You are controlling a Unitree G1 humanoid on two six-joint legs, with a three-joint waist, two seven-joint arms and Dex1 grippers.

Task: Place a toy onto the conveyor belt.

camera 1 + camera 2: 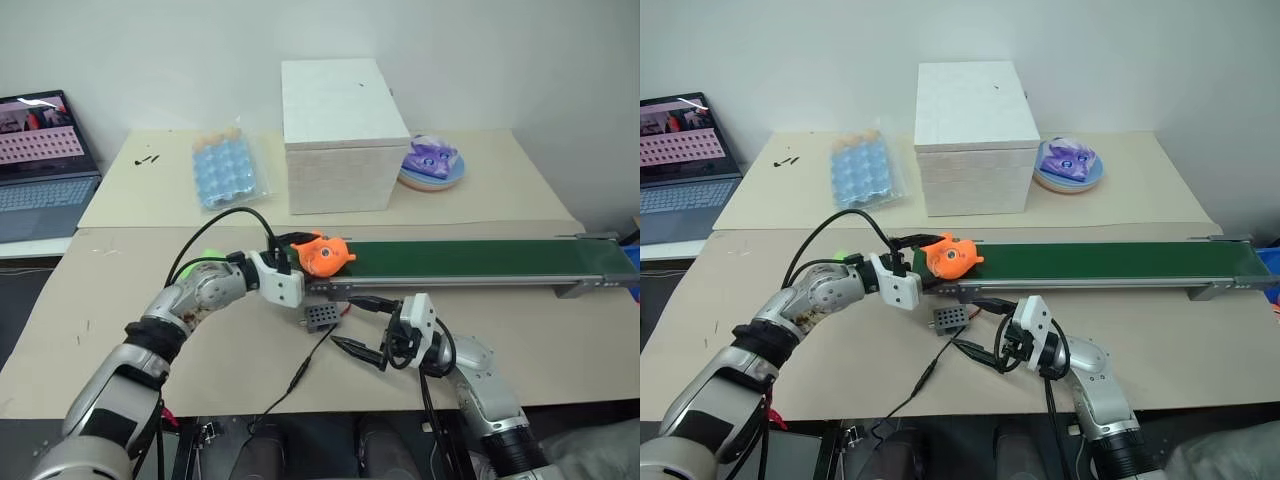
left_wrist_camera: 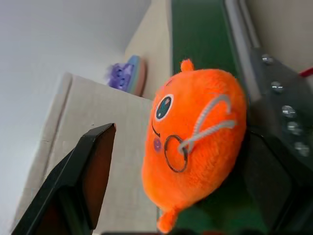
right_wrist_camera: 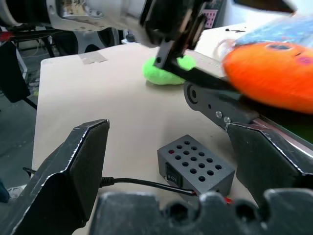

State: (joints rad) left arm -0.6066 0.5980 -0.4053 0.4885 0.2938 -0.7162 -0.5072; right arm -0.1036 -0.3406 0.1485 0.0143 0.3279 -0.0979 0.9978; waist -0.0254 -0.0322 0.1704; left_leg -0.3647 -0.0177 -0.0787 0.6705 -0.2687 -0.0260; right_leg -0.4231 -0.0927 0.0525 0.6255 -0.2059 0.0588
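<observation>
The orange fish toy [image 1: 322, 254] lies on the left end of the dark green conveyor belt [image 1: 470, 258], eye side up. My left gripper [image 1: 303, 255] is open around it. In the left wrist view the toy [image 2: 195, 142] leans against one finger, and the other finger [image 2: 93, 171] stands well apart from it. My right gripper [image 1: 352, 325] hangs open over the table in front of the belt, with nothing between its fingers. Its own view shows the toy [image 3: 274, 73] up on the belt's end roller.
A small grey box [image 1: 321, 318] with cables lies just ahead of the right gripper. A lime green toy [image 1: 205, 262] sits behind the left forearm. Further back are a white box [image 1: 340, 135], a purple toy on a plate [image 1: 432, 158], a blue packet [image 1: 228, 170] and a laptop [image 1: 45, 160].
</observation>
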